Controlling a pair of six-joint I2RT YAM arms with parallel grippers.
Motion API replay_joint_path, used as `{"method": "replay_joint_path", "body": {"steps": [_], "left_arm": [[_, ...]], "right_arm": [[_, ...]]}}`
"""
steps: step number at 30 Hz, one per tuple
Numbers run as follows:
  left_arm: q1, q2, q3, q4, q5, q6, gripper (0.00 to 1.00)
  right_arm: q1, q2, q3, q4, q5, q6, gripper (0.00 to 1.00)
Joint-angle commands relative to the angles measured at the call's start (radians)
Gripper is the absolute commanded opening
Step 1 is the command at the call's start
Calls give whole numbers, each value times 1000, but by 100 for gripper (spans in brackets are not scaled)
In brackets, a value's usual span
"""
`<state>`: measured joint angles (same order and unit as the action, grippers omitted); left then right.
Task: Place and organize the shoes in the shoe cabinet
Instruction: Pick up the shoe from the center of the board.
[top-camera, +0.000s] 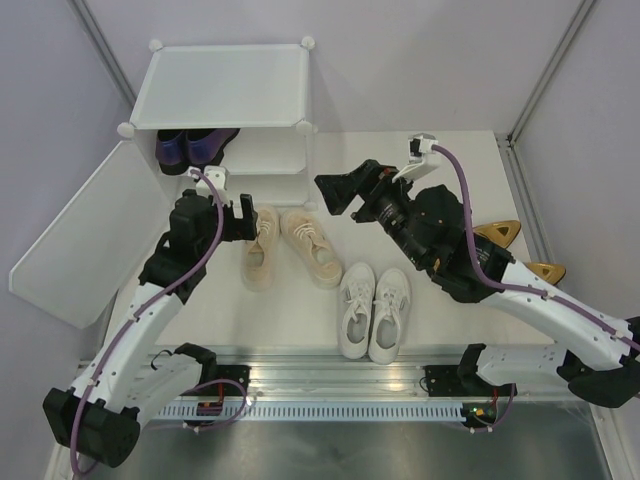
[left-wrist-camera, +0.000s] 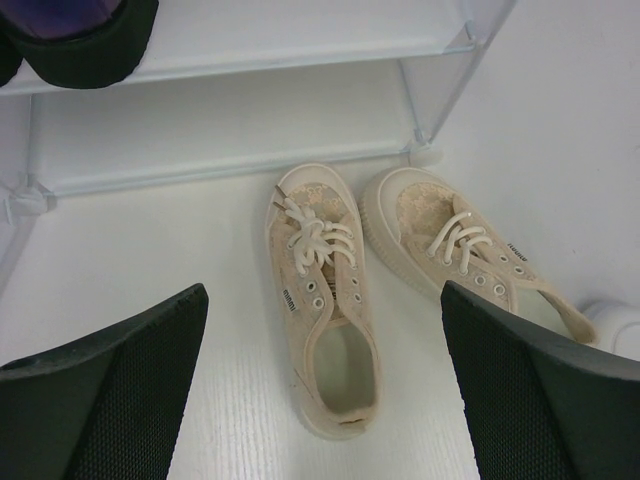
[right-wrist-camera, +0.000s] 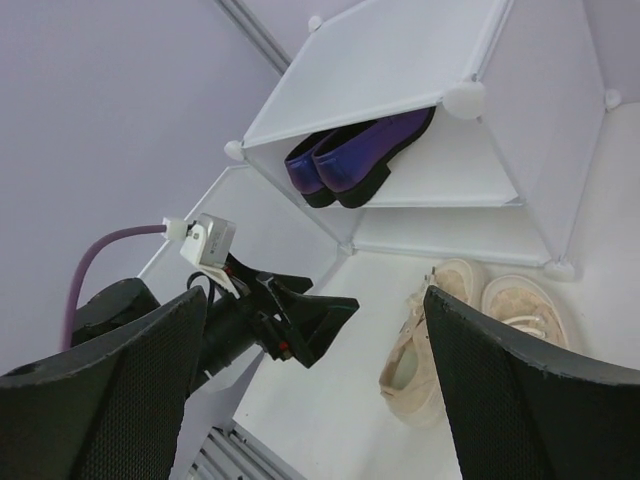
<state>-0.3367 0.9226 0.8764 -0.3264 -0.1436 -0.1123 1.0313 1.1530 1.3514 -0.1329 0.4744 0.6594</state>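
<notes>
The shoe cabinet (top-camera: 220, 85) stands at the back left with its door (top-camera: 85, 235) swung open. A pair of purple loafers (top-camera: 190, 148) sits on its inner shelf (right-wrist-camera: 440, 190). Two beige sneakers (top-camera: 262, 248) lie on the table in front of it, a white pair (top-camera: 375, 310) nearer me. Gold heels (top-camera: 512, 232) show behind the right arm. My left gripper (top-camera: 245, 215) hovers open high above the table, just left of the left beige sneaker (left-wrist-camera: 325, 300), nothing between its fingers. My right gripper (top-camera: 345, 190) hangs open and empty in the air, facing the cabinet.
The lower compartment (left-wrist-camera: 220, 130) of the cabinet holds nothing that I can see. The open door panel lies to the left of my left arm. A metal rail (top-camera: 330, 375) runs along the near table edge. Grey walls close in on both sides.
</notes>
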Motion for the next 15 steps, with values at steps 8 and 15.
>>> {"method": "replay_joint_path", "body": {"steps": [8, 15], "left_arm": [[18, -14, 24, 20, 48, -33, 100], [18, -2, 21, 20, 52, -40, 100]], "right_arm": [[1, -6, 41, -34, 46, 5, 93], [-25, 28, 20, -74, 55, -9, 95]]}}
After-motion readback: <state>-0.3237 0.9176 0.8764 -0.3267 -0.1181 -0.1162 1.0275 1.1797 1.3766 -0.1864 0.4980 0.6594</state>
